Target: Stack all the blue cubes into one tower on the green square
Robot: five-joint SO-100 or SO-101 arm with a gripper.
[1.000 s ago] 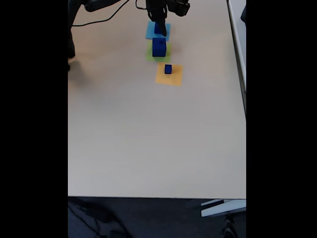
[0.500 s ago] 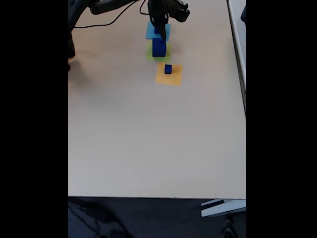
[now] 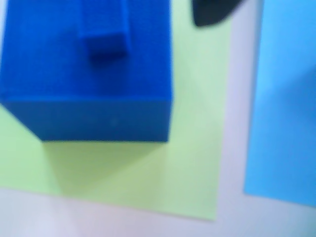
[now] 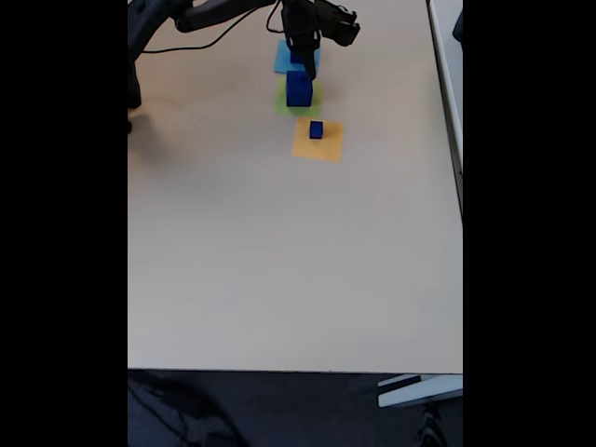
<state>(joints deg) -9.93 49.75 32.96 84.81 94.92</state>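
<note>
Beige table [image 4: 279,261], dark floor below its near edge. 3 paper squares in a row at the far end: light-blue [image 4: 289,63], green square [image 4: 284,104], orange [image 4: 321,144]. Large blue cube [image 4: 299,88] sits on the green square; wrist view shows a small knob on its top. Small cube [image 4: 316,129] on the orange square. Gripper [image 4: 303,58] hangs near the large cube; can't tell whether its fingers are spread or pinching.

Large blue cube [image 3: 89,94] on green square [image 3: 187,148]; light-blue square [image 3: 284,108] right.
</note>
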